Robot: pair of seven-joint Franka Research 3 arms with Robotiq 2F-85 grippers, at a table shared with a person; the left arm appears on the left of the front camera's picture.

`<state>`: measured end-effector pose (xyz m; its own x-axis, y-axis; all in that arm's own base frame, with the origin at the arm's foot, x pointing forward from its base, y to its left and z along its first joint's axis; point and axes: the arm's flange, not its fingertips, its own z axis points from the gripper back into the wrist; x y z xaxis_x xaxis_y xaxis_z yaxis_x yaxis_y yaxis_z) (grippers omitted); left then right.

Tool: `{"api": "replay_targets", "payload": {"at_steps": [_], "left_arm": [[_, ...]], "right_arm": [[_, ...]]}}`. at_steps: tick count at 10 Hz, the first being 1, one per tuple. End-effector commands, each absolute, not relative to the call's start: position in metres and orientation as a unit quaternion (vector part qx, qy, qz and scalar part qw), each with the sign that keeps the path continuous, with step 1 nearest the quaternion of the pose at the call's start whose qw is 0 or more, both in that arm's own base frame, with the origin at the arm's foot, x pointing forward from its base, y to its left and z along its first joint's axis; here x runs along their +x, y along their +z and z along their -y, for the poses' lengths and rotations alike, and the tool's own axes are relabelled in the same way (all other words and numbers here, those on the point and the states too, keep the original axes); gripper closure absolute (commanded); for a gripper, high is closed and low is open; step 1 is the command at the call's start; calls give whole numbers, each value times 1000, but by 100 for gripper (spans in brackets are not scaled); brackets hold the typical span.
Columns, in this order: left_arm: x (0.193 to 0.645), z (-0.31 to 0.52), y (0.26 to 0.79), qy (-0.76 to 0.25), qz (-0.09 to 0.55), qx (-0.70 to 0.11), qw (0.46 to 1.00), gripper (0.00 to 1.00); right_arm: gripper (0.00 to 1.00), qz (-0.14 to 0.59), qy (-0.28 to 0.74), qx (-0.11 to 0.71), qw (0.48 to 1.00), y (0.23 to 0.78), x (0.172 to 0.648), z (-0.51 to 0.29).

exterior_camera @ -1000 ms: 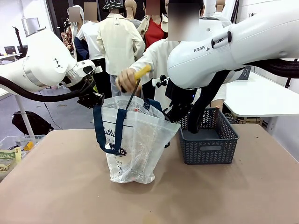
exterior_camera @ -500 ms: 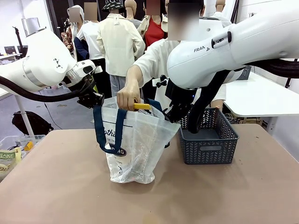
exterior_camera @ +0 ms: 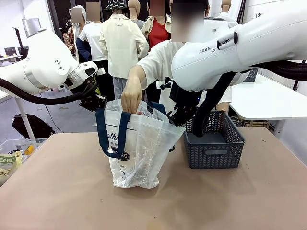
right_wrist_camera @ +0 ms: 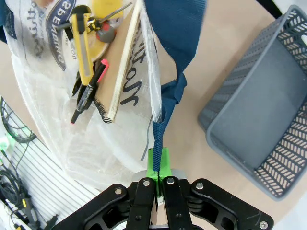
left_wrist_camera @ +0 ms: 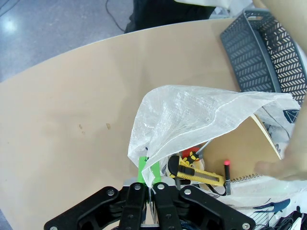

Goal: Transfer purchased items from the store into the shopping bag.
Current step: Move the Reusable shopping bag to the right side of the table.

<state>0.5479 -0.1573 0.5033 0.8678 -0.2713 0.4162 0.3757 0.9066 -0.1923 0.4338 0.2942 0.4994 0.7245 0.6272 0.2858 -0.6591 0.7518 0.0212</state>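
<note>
Standing upright near the middle of the desk, the shopping bag is being kept open from both sides, with the dark grey basket just beside it on the robot's right. The left gripper is being seen with its green-padded fingers pressed together on the bag's thin white rim, and the right gripper with its fingers clamped on the navy strap handle where it meets the rim. A person's hand is being lowered into the mouth of the bag from the far side. Inside, a yellow utility knife, a red-capped marker and a spiral notebook are being seen through the opening. The plastic is being judged light, soft, crinkly and somewhat slippery, so little support is being given by the walls alone and collapse is likely if either pinch is let go. The woven strap is being judged the stronger, less slippery place to hold; the bare film rim is being judged liable to slide or tear under load. Weight is being judged low, coming mostly from the contents.
</note>
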Motion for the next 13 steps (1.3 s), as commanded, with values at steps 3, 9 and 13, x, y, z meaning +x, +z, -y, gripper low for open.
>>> {"api": "replay_targets", "payload": {"at_steps": [3,9,13], "left_arm": [[547,154,505,-164,192,-134,958,100],[546,162,502,-152,198,-161,955,100],[541,169,501,-142,203,-229,941,29]], "right_arm": [[100,129,341,64,929,498,432,-290],[100,135,359,62,921,501,432,-306],[100,165,401,60,899,511,419,-336]]}}
